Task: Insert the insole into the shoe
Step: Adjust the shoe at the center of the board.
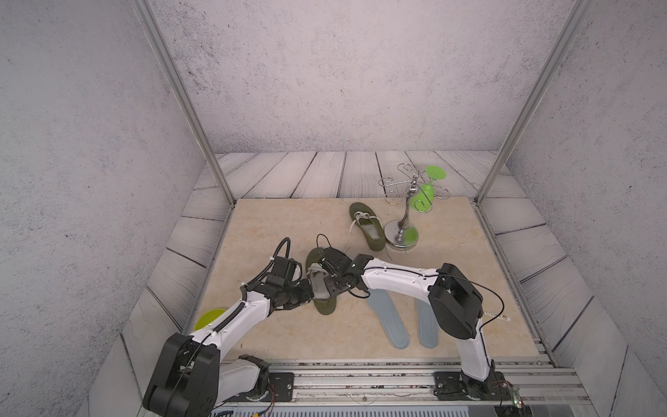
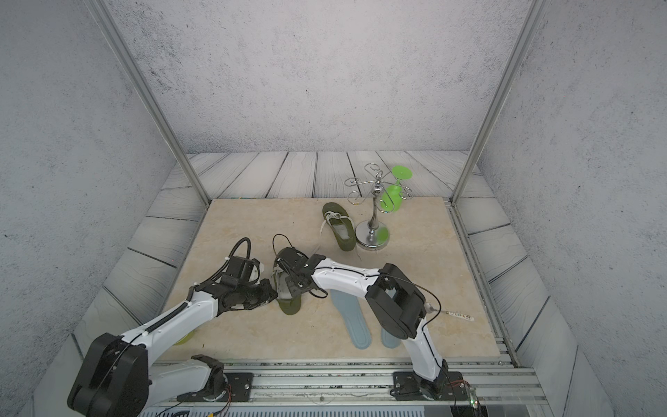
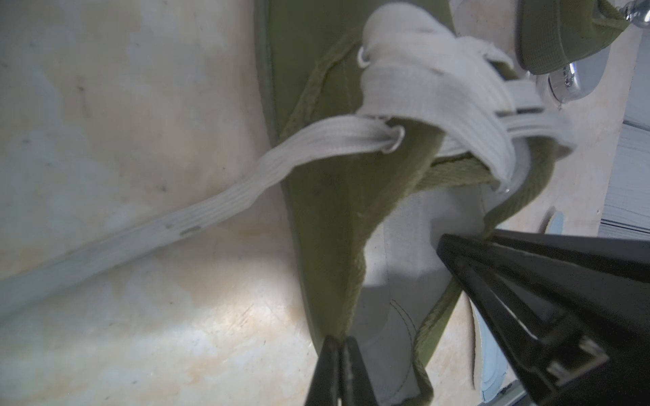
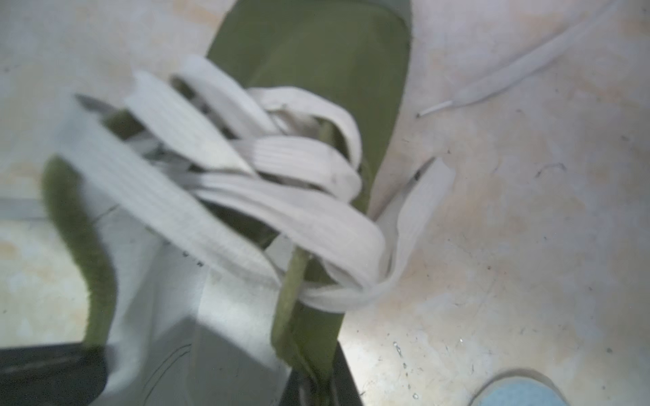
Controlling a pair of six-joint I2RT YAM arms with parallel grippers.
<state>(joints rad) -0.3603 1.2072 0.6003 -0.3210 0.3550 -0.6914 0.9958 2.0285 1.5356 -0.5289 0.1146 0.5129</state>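
Left gripper: jaws together on the left collar of the near shoe. Right gripper: clamped on the opposite, right collar. The paired pinches probably spread and steady the mouth, whose pale inside shows between them. The laces lie loose across the tongue and partly cover that mouth. Two blue insoles lie flat on the table just right of the shoe, nearer the robot, with neither one held or inserted. With both grippers occupied, one would likely have to release to fetch an insole. A second shoe lies farther off, beside a chrome stand.
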